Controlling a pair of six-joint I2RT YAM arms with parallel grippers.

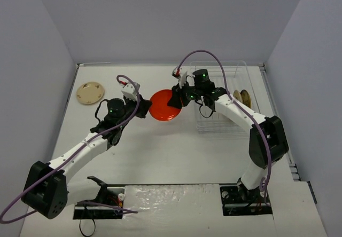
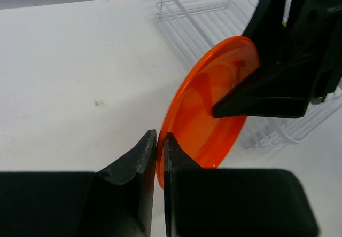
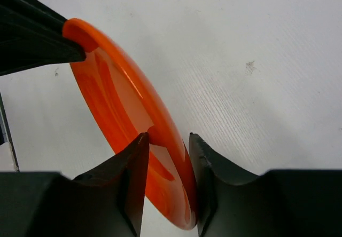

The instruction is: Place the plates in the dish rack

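Observation:
The orange-red plate [image 1: 163, 106] is held tilted above the table between both arms. My left gripper [image 1: 144, 109] is shut on its left rim; the left wrist view shows the jaws [image 2: 160, 134] pinching the thin orange rim [image 2: 214, 109]. My right gripper [image 1: 176, 99] is closing on the opposite rim. In the right wrist view [image 3: 167, 135] both fingers straddle the tilted plate [image 3: 123, 103], with a gap still left. The wire dish rack [image 1: 219, 132] stands just right of the plate, also in the left wrist view [image 2: 187, 13]. A tan plate [image 1: 243, 95] stands upright in the rack.
A cream plate [image 1: 90, 93] lies flat on the table at the far left. Grey walls close in the table on the left, back and right. The right arm's forearm crosses over the near part of the rack.

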